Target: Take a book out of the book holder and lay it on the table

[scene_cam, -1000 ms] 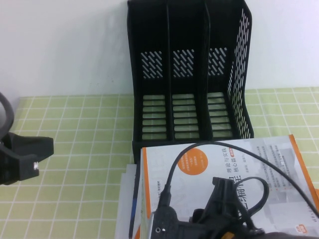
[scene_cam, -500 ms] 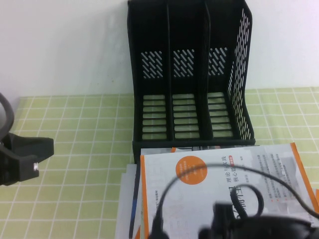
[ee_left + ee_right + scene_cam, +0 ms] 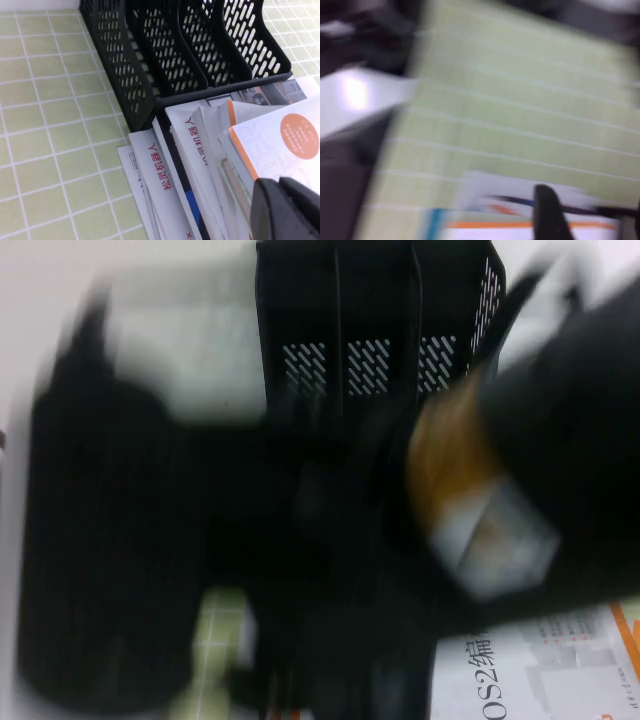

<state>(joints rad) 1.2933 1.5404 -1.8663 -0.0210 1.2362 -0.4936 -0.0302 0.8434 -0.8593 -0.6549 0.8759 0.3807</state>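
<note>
A robot test bench; green checked cloth table point(image 3: 45, 100), plain white wall, black book holder point(image 3: 165, 55)

blurred dark arm point(image 3: 300, 540), perhaps hiding book holder point(image 3: 380, 310), book point(image 3: 540, 670) flat

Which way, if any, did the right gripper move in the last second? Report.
Yes. The right gripper left the book, its arm rising across the book holder. The left gripper hovers left of the book pile.

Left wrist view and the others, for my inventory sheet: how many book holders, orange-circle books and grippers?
Book holder: 1
Orange-circle book: 1, on the pile
Grippers: 2, left gripper left of the pile, right gripper above the table
Total: 4
</note>
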